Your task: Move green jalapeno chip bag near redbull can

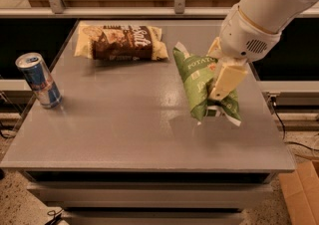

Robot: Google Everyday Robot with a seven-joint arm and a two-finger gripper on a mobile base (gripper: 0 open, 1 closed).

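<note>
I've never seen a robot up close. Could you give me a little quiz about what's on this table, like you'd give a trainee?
1. Multiple choice: where does the redbull can stand on the table? A) near the picture's left edge B) touching the green bag C) on top of a bag
2. True or false: the gripper is closed on the redbull can.
3. Fill in: the bag lying toward the table's far edge is ___ in colour.
Key: 1 A. 2 False; it grips the green jalapeno chip bag, right of centre. 3 Brown and cream: the brown-and-cream chip bag.
</note>
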